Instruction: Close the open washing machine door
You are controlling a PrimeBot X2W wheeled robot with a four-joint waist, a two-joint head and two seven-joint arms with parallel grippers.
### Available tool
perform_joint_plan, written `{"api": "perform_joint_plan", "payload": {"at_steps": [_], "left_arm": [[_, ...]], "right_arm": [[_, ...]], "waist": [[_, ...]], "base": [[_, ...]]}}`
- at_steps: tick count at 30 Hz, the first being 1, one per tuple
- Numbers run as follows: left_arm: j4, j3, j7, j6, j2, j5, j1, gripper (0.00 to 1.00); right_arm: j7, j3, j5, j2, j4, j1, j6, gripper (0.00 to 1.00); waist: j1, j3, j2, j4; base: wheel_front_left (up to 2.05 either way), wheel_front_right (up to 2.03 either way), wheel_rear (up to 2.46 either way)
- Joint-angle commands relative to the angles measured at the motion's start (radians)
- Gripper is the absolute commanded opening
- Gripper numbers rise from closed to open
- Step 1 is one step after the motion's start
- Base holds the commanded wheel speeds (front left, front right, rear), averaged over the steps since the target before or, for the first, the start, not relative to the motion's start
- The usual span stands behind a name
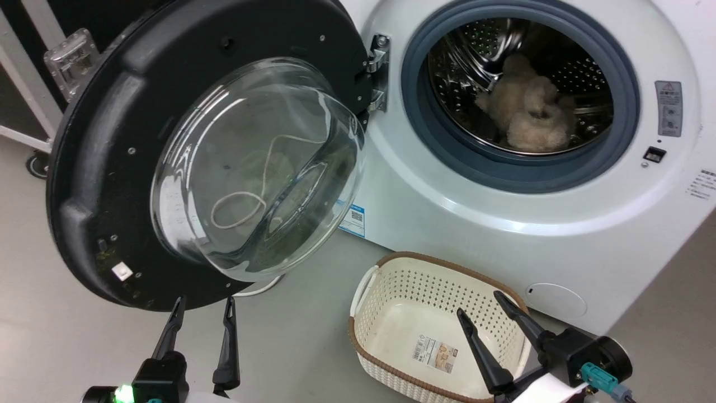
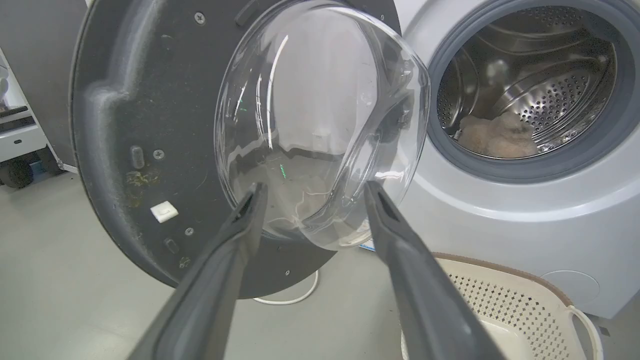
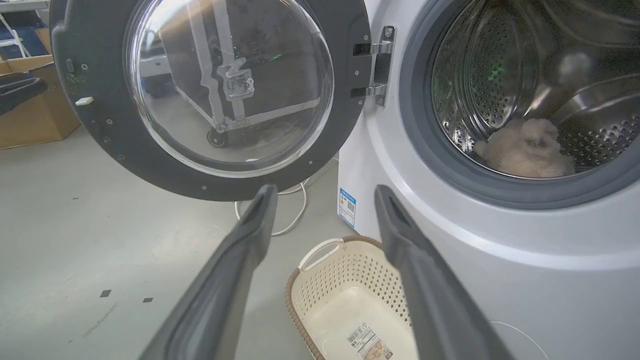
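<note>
The washing machine door (image 1: 246, 162) hangs wide open — left gripper (image 1: 205, 300) and right gripper (image 1: 478, 302) spread apart, empty.

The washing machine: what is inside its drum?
A fluffy cream bundle lies low in the perforated steel drum of the washing machine. Anything beneath it, or behind the grey gasket, is hidden.

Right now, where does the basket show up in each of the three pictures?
Head view: basket bottom centre, before the washer.
Left wrist view: basket bottom right corner, cut off.
Right wrist view: basket bottom centre, cut off.
Shared landmark: the fluffy bundle inside the washer, above the basket in all three.
</note>
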Motion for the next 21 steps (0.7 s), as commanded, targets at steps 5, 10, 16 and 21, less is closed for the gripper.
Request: {"api": "perform_joint_plan", "payload": {"at_steps": [5, 10, 16, 21], "left_arm": [[-0.006, 0.000, -0.018, 0.006, 0.003, -0.001, 0.014, 1.00], [-0.007, 0.000, -0.029, 0.007, 0.005, -0.002, 0.019, 1.00], [-0.009, -0.002, -0.041, 0.007, 0.007, -0.002, 0.022, 1.00], [0.008, -0.003, -0.052, 0.000, 0.005, -0.021, 0.031, 0.44]], "right_arm": [[-0.018, 0.017, 0.014, -0.009, 0.014, -0.014, 0.001, 1.00], [-0.029, 0.029, 0.020, -0.010, 0.025, -0.012, 0.001, 1.00], [-0.041, 0.040, 0.026, -0.012, 0.035, -0.011, 0.001, 1.00], [-0.052, 0.047, 0.030, -0.012, 0.043, -0.005, 0.001, 1.00]], "waist": [[0.0000, -0.003, 0.0000, 0.020], [0.0000, -0.006, 0.0000, 0.039], [0.0000, -0.005, 0.0000, 0.064], [0.0000, -0.004, 0.0000, 0.086]], "base": [[0.00, 0.00, 0.00], [0.00, 0.00, 0.00], [0.00, 0.00, 0.00], [0.00, 0.00, 0.00]]}}
